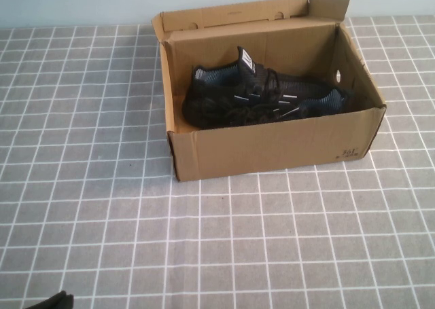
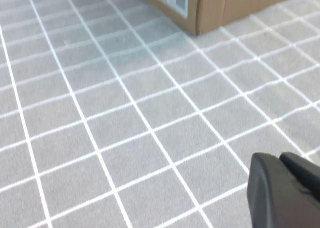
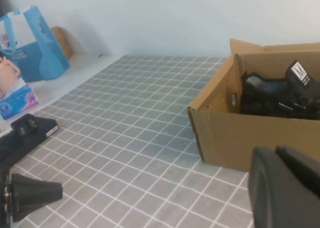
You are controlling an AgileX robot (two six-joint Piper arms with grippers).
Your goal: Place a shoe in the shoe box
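Observation:
The brown cardboard shoe box [image 1: 272,149] stands open at the back middle of the table, its flap lid folded up behind. Inside lies a pair of black knit shoes [image 1: 262,95] with white dashes and a white tongue label, also seen in the right wrist view as the shoes [image 3: 285,95] in the box [image 3: 225,133]. My left gripper [image 2: 280,160] is shut and empty, low over the cloth near a box corner [image 2: 197,10]. My right gripper [image 3: 275,153] is shut and empty, hanging well short of the box's end wall. Only a dark tip of the left arm [image 1: 51,301] shows in the high view.
A grey cloth with white grid lines [image 1: 204,241] covers the table. Off the table's left side are a blue bag [image 3: 35,42], a tissue pack [image 3: 15,95] and the left arm's black base [image 3: 25,133].

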